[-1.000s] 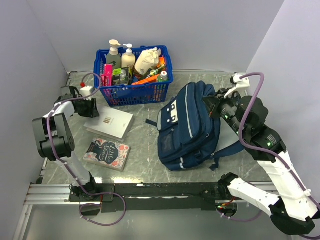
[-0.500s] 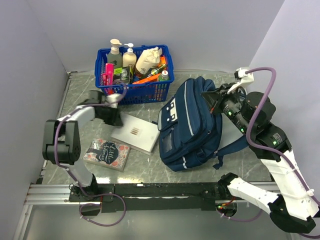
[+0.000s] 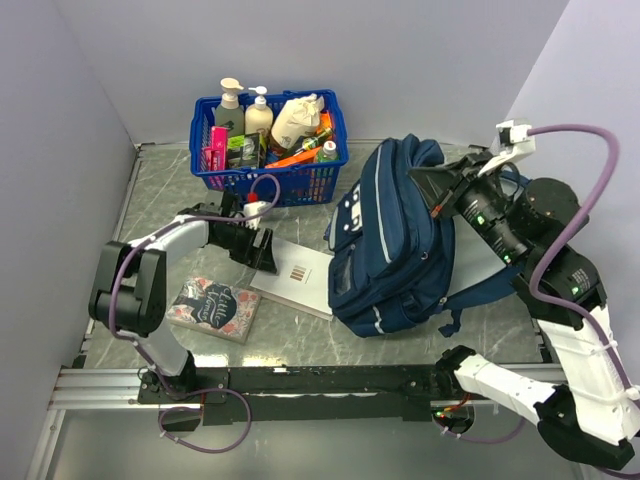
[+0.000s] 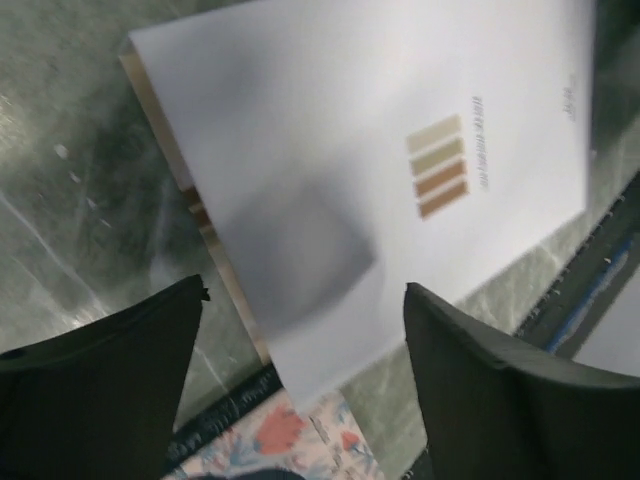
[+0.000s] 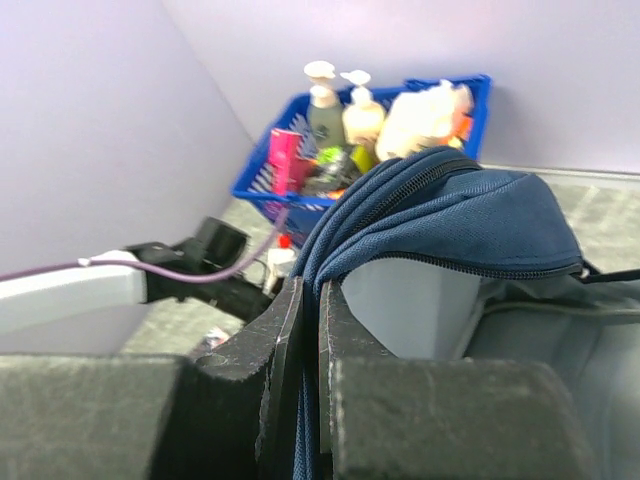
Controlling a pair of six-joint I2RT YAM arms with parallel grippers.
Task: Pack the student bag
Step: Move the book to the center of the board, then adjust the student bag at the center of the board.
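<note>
The student bag is one navy fabric backpack at about 3 o'clock on the grey marbled counter. Its long axis runs roughly from 12 to 6 o'clock. The top end is raised toward 12, the base rests toward 6, and the pocketed front with its white patches and pale stripe faces 9 o'clock.

The right pincer is clamped at the bag's top. In the right wrist view its two dark fingers are pressed almost together on a fold of the zippered blue cloth, and the bag's mouth gapes beside them.

The left pincer is spread wide at the 9 o'clock edge of a flat white book. From the left wrist, one corner of that book lies between the parted fingers, and its cover shows four small tan-to-brown bars. Whether the fingers touch the book cannot be told.

A second book, floral-covered, lies at 7 o'clock. One blue plastic mesh basket stands at 11 o'clock, holding two pump bottles among other items.
</note>
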